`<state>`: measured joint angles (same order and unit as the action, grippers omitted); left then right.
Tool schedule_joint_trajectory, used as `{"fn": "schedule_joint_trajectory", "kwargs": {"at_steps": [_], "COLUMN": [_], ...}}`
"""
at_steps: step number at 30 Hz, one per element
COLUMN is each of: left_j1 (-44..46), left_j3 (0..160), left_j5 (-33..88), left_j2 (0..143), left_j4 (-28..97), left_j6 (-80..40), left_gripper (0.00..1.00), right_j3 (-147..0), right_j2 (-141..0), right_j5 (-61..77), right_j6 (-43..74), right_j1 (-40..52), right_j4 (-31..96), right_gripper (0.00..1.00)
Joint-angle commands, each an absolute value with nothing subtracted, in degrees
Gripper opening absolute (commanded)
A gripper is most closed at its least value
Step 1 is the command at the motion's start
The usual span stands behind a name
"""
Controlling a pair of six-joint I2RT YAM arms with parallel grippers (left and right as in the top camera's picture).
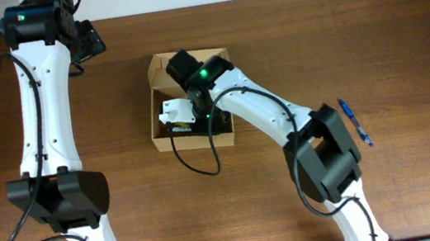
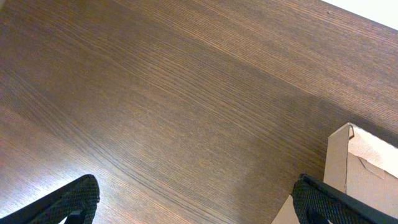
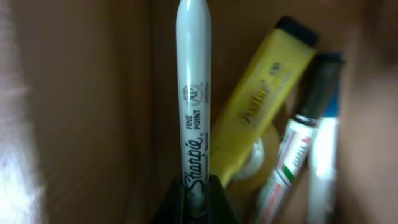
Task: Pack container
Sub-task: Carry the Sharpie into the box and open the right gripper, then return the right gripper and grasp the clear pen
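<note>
Right hand (image 3: 198, 198), clamped on the Sharpie (image 3: 194, 93) inside the box (image 1: 154, 103), should lay it flat beside the highlighter (image 3: 261, 106) before releasing. Left hand (image 2: 196, 202) hangs idle, fingers apart.

Setting: robot manipulation lab bench, stocked with office supplies. Evidence: one wood-grain table (image 1: 403, 29) with a pale surface beyond its far edge. Two white-and-black jointed arms reach over it, the left arm (image 1: 44, 118) and the right arm (image 1: 264, 110). A green status light (image 1: 203, 74) is lit on the right arm, and a black cable (image 1: 187, 161) loops loose over the tabletop. Stationery: Sharpie marker (image 3: 193, 93), yellow highlighter (image 3: 261, 106) and further markers inside a tan cardboard container (image 1: 159, 65). A blue pen (image 1: 355, 123) lies on the table.
</note>
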<state>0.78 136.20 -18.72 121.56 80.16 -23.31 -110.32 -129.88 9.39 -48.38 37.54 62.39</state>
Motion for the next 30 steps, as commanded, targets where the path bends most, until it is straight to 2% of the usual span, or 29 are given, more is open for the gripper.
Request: {"fn": "schedule_joint_trajectory", "kwargs": {"at_steps": [1,4,6,10,17,20,24,30], "left_j1": [0.69,0.69,0.69,0.69,0.69,0.69,0.69,0.69], "left_j3": [137.1,137.1,137.1,137.1,137.1,137.1,137.1,137.1], "left_j5": [-19.31,-19.31,-19.31,-19.31,-19.31,-19.31,-19.29,-19.31], "left_j2": [121.6,121.6,121.6,121.6,121.6,121.6,121.6,121.6], "left_j4": [80.2,80.2,80.2,80.2,80.2,80.2,80.2,80.2], "left_j6": [-22.61,-22.61,-22.61,-22.61,-22.61,-22.61,-22.61,-22.61], "left_gripper": [1.0,1.0,1.0,1.0,1.0,1.0,1.0,1.0], "right_j3": [-109.91,-110.15,-112.01,-120.44,-136.51,-137.64,-135.33,-119.37], "right_j2": [-132.11,-132.05,-131.63,-129.78,-124.22,-120.14,-112.42,-98.87], "right_j5": [11.0,10.72,8.64,6.83,-2.79,-5.21,-5.87,-5.8], "right_j6": [-45.98,-45.43,-41.63,-35.81,-24.77,-23.49,-23.42,-20.32], "right_j1": [37.87,37.87,37.87,37.87,37.74,37.01,31.03,16.23], "right_j4": [61.91,61.76,62.33,66.17,70.81,71.59,73.43,65.47], "right_gripper": [0.04,0.04,0.3,0.51,0.55,0.62,0.61,0.62]}}
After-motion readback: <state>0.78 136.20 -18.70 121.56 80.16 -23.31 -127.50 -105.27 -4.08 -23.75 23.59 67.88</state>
